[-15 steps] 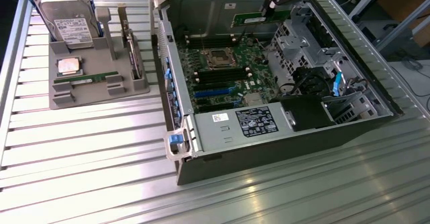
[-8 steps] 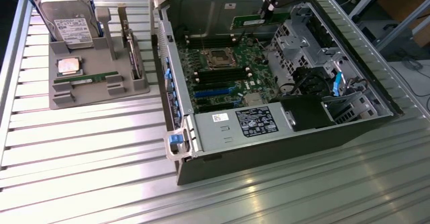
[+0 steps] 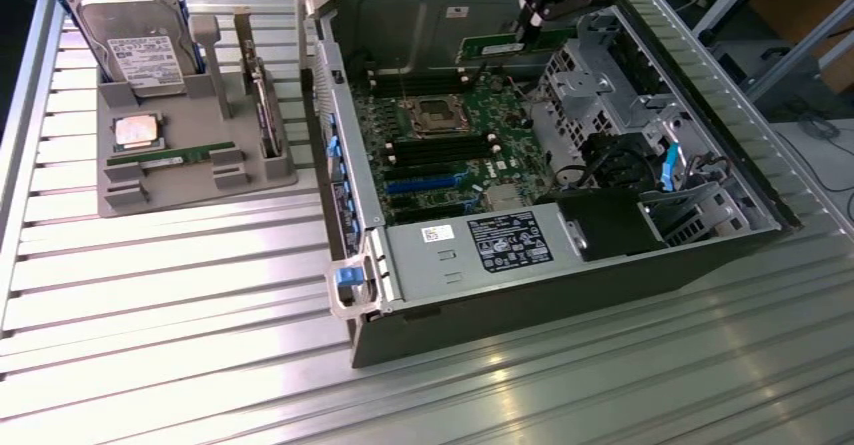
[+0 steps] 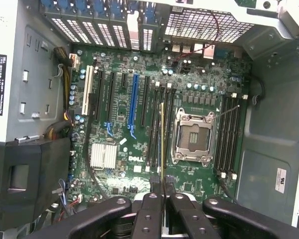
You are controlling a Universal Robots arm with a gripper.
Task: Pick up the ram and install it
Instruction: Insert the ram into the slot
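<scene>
currently one ram (image 4: 162, 139) in claw (image 4: 162, 183), second ram (image 3: 171, 155) on tray (image 3: 134, 201)

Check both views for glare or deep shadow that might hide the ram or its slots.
Exterior view: glare streaks the ribbed silver metal table; the open grey computer case is evenly lit inside. Wrist view: the green motherboard is evenly lit, the thin green ram stick clamped edge-on between the black fingers stands clear; the black plastic shroud lies dark.
</scene>
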